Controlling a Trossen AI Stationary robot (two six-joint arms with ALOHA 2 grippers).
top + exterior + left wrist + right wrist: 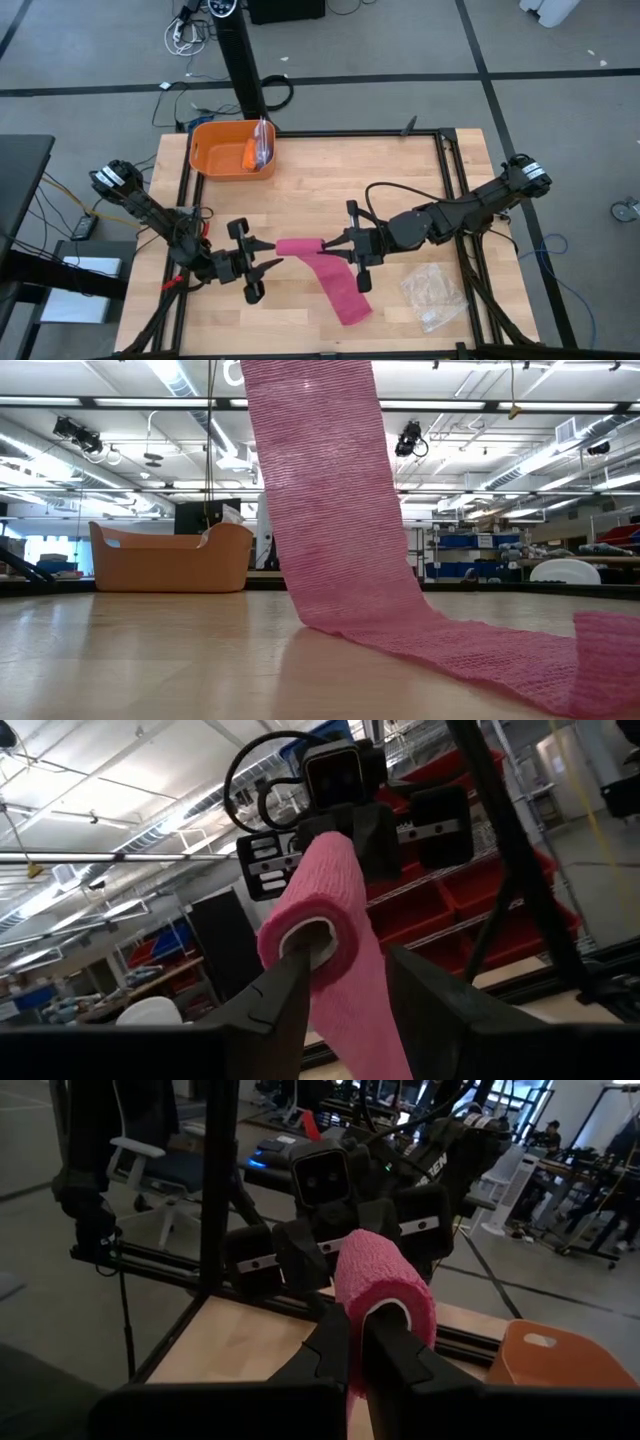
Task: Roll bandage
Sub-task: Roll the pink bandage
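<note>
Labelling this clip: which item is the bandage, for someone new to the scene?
On the wooden table, look midway between the two arms. The bandage is the magenta-pink cloth roll held there, its loose tail trailing down to the tabletop, unlike the orange tub or the clear crinkled bag.
</note>
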